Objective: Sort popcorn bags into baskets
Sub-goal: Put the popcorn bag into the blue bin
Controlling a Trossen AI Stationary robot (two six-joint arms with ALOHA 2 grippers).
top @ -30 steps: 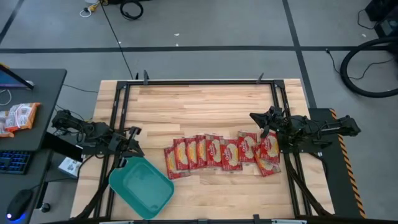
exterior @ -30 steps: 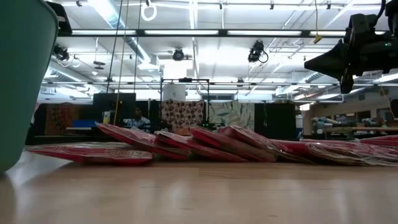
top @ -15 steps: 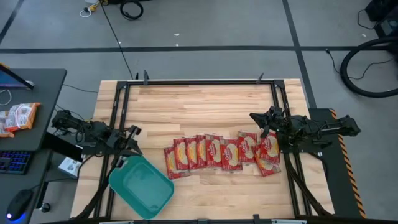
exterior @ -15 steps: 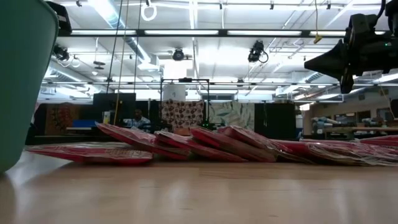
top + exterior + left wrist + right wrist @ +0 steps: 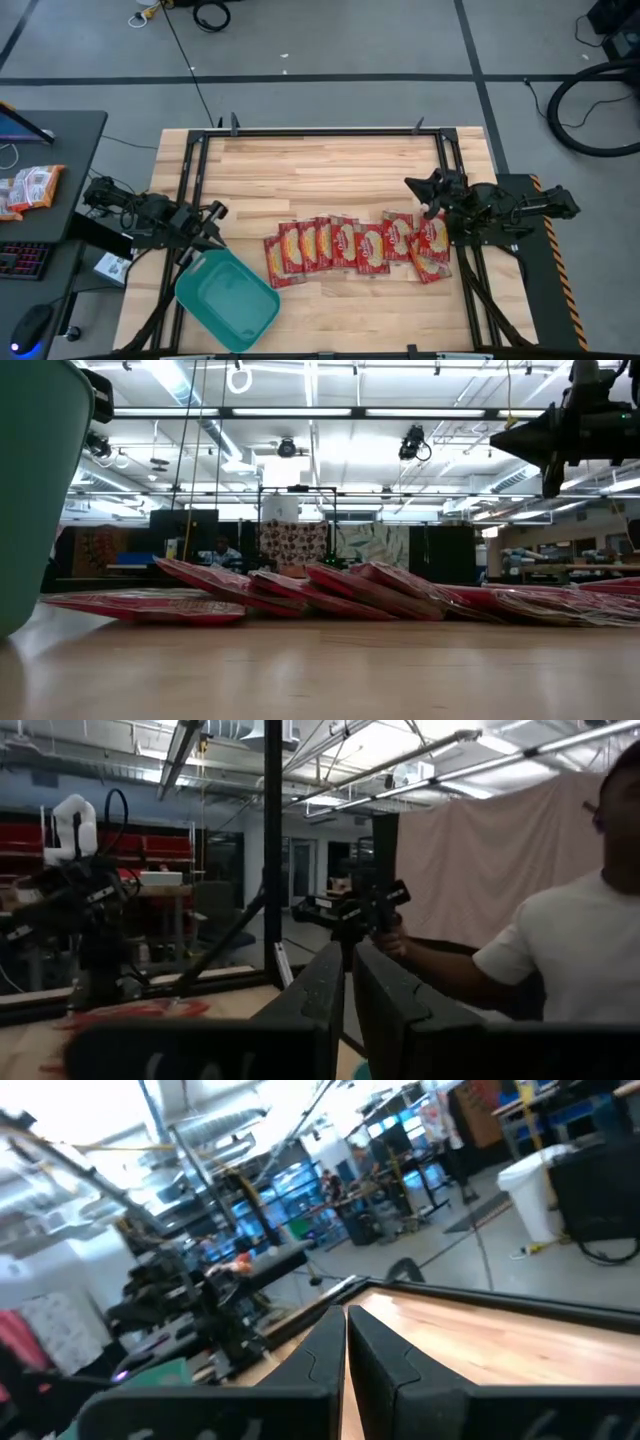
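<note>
Several red popcorn bags [image 5: 355, 247] with cream centres lie in an overlapping row across the table's near half; the low view shows each leaning on its neighbour [image 5: 300, 592]. The teal basket [image 5: 227, 300] sits empty at the near left, and its wall [image 5: 30, 500] fills the low view's left edge. My left gripper [image 5: 218, 212] [image 5: 348, 970] hovers shut just beyond the basket's far rim. My right gripper [image 5: 410, 186] [image 5: 346, 1330] is shut too, in the air above the row's right end [image 5: 500, 450], and points toward the table's left.
Black frame rails [image 5: 190, 180] [image 5: 445, 150] run along both table sides. Bare wood [image 5: 320, 175] lies beyond the bags. A side desk on the left carries an orange-and-white packet [image 5: 30, 187]. A person [image 5: 560, 950] stands beyond the table in the left wrist view.
My right gripper has risen a little above the row's right end, still shut. The bags and the basket have stayed where they were.
</note>
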